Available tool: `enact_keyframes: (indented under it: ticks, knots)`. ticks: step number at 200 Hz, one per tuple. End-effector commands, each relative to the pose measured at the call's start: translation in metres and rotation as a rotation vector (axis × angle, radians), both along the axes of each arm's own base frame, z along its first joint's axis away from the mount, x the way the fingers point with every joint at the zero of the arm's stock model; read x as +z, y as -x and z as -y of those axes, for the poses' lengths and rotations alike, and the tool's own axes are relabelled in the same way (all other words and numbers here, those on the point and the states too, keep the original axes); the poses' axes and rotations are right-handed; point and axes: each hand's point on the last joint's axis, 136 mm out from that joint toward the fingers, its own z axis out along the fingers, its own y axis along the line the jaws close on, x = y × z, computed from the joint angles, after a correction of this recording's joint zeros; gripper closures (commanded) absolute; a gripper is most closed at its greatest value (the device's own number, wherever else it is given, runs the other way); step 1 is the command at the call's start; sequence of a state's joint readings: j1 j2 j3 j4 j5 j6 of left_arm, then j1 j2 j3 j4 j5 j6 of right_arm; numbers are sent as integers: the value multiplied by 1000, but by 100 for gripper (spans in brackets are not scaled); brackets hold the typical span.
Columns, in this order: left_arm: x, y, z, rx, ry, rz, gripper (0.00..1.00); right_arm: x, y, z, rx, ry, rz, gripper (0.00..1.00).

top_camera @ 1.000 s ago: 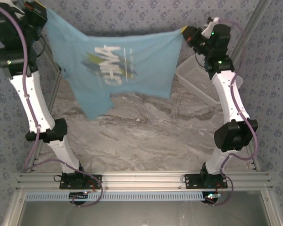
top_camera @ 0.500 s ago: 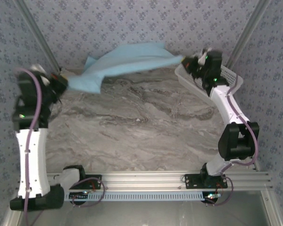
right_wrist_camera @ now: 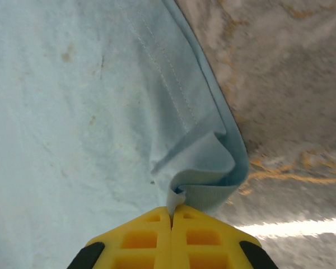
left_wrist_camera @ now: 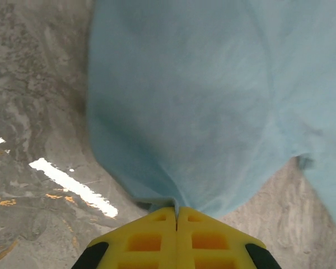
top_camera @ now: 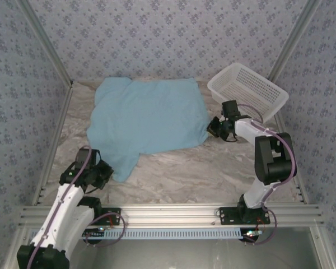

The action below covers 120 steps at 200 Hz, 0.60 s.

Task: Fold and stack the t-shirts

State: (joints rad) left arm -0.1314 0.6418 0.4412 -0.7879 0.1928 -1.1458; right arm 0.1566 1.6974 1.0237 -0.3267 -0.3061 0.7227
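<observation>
Marble table (top_camera: 213, 168) | t-shirt (top_camera: 148, 117) spread, front hidden, probably face-down

I count one shirt (top_camera: 148, 115) on one table (top_camera: 213, 168). There is one basket (top_camera: 247, 89). I am running two arms, a left arm (top_camera: 64, 204) and a right arm (top_camera: 269, 162). Each carries one gripper, so two in all: the left gripper (left_wrist_camera: 177, 210) and the right gripper (right_wrist_camera: 171, 210). Each gripper has two yellow fingers (left_wrist_camera: 143, 241), which makes four fingers.
</observation>
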Motion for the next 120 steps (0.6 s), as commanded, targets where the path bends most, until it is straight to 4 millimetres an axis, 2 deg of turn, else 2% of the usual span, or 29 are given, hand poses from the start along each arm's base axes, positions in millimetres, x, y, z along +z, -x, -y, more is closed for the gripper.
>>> enact_keyframes:
  ticks: [1,26,57,69,76,100,120]
  knots:
    - [12,10,8,105,111,-47,100,-6,30,21,28,137,-57,100]
    - [21,12,16,139,194,-51,100,5,46,31,17,180,-60,100]
    - [59,0,15,168,213,33,100,29,52,43,42,251,-8,100]
    - [70,-3,17,154,215,38,100,39,49,47,41,266,17,100]
    - [75,-3,18,140,216,35,100,41,54,52,40,283,0,100]
    - [84,5,18,118,201,18,100,48,54,63,21,303,3,100]
    - [79,12,20,121,220,-4,100,51,55,73,2,318,2,100]
